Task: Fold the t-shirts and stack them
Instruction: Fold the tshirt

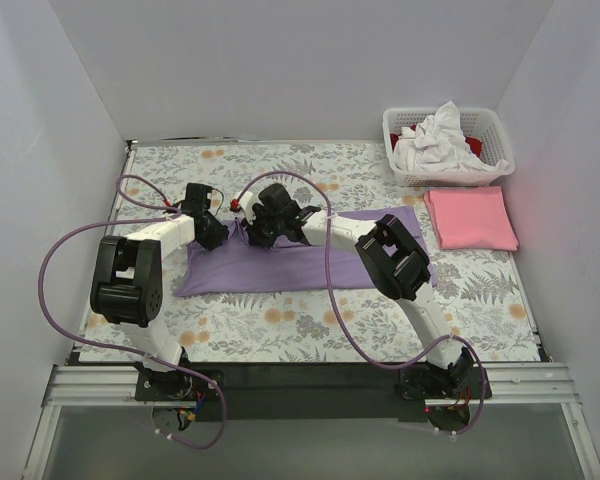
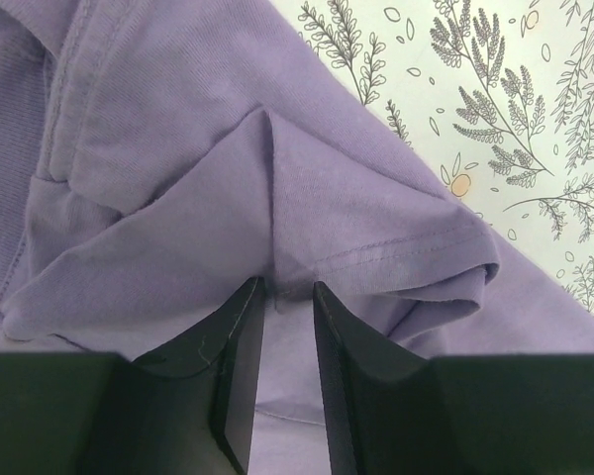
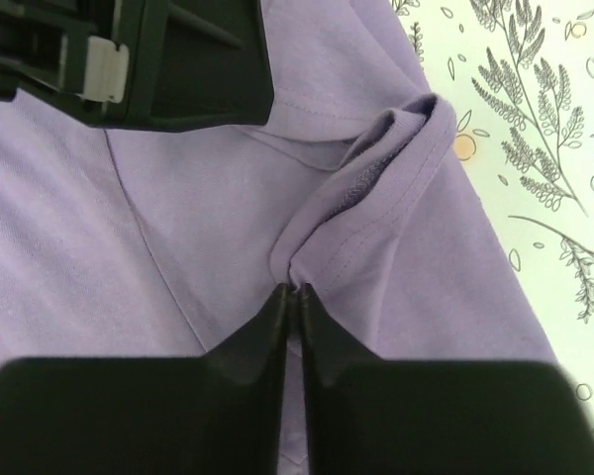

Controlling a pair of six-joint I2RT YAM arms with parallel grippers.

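- The purple t-shirt lies spread across the middle of the counter, long side running left to right. Both arms reach in over its far-left part.
- Left tool is narrowed to a slim gap, with a ridge of purple cloth drawn up into it beside a stitched hem. I judge it still closing on the shirt, as the slit between its fingers is wider than on the other side.
- Right tool is pressed fully together on a pinch of the same shirt. Creases fan out from the tips, and a curled hem sits just beyond.
- The two tools sit close together near the shirt's far edge; the left one shows at the top of the right wrist view. Taking one edge at two points looks meant to keep it straight as it is carried over, so the fold lands square.
- Step in hand, as I read it: an early fold of this shirt.
- On the right, a pink t-shirt lies folded just beside the purple one, likely the base of the stack.
- Far right, the basket holds a crumpled white t-shirt with a bit of red beside it, not yet folded.
- Risk: thin cotton slipping from the left tool as it closes.
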